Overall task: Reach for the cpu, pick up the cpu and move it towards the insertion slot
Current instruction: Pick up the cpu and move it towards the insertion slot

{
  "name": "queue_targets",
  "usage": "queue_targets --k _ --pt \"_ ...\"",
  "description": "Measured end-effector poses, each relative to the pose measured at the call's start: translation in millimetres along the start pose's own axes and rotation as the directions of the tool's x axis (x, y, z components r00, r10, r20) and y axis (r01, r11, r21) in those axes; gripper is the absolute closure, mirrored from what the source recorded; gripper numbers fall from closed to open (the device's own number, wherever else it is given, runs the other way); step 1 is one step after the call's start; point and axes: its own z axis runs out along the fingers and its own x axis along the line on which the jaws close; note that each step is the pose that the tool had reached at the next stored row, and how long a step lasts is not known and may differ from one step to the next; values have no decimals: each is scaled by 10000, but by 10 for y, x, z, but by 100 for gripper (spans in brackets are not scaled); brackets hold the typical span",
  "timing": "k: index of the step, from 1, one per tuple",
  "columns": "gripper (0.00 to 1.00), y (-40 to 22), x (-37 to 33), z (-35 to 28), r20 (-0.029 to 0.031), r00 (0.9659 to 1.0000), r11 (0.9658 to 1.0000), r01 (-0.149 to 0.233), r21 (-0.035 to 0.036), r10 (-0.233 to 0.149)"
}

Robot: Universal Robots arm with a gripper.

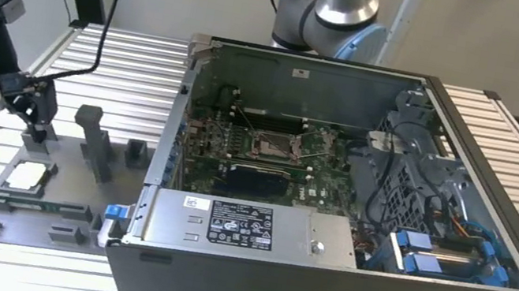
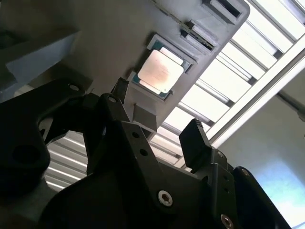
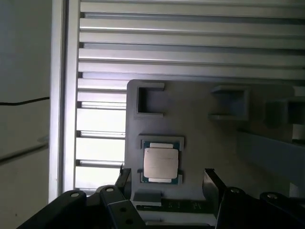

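1. At the exterior view's left, my arm points down, with the gripper (image 1: 16, 120) above the fixture (image 1: 68, 197).
2. Its fingers are spread and hold nothing.
3. The cpu (image 1: 27, 175) lies flat in the fixture at lower left, silvery face up. It is square.

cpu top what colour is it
The cpu top is silvery, edged in dark green; clearest in the first wrist view.

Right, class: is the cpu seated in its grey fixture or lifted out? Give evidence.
Seated: the cpu lies flat in a recess of the grey fixture; the gripper is open and holds nothing.
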Motion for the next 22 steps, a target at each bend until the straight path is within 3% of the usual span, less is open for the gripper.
queue_targets --k 15,22 --pt "0 -68 0 212 -27 10000 10000 -2 0 2" --pt "0 -99 0 277 -29 10000 10000 -2 0 2"
